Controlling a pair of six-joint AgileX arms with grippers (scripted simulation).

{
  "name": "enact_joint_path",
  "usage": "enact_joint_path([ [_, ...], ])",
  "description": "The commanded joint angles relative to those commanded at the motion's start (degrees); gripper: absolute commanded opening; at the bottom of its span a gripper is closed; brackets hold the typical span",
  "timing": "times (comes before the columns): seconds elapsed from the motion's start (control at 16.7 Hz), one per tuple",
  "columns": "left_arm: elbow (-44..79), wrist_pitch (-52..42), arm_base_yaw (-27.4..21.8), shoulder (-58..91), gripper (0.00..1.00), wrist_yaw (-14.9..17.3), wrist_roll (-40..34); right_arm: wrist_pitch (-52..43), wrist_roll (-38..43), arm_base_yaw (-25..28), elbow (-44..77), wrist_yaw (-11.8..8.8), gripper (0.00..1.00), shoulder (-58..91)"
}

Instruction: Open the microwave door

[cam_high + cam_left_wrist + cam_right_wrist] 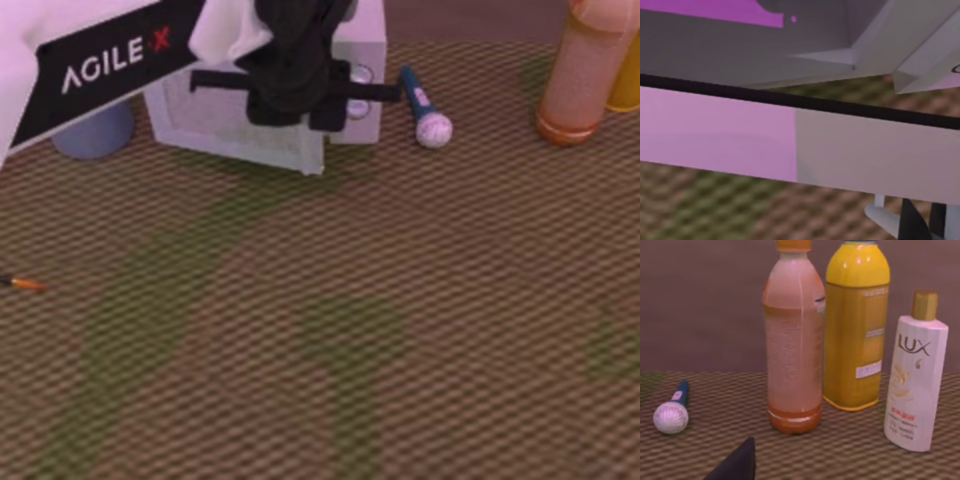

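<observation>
The pale microwave stands at the table's far edge, left of centre, with two silver knobs on its right front panel. The microwave door stands ajar, its free right edge swung out a little past the knob panel. My left arm reaches over the microwave, and my left gripper sits at the door's front, shut on the door's handle. The left wrist view shows the door as a wide pale band, with the dark fingers at the handle. My right gripper is out of the top view and shows only as a dark tip.
A blue cup stands left of the microwave. A blue microphone lies to its right. An orange bottle and a yellow bottle stand at the far right, with a white LUX bottle. A small orange stick lies at the left edge.
</observation>
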Motion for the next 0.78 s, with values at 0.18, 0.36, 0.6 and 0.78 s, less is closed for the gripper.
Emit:
enact_joint_path([
  [0.18,0.0,0.0,0.0,0.0,0.00,0.0,0.0,0.0,0.0,0.0,0.0,0.0,1.00,0.0],
  [0.36,-1.1,0.5,-0.3,-0.5,0.00,0.6,0.6,0.0,0.0,0.0,0.0,0.0,1.00,0.0],
  [0.6,-6.4,3.0,0.7,-4.1,0.00,2.6,4.9,0.0,0.0,0.0,0.0,0.0,1.00,0.0],
  [0.78,-7.9,3.8,0.9,-5.2,0.00,3.2,6.1,0.0,0.0,0.0,0.0,0.0,1.00,0.0],
])
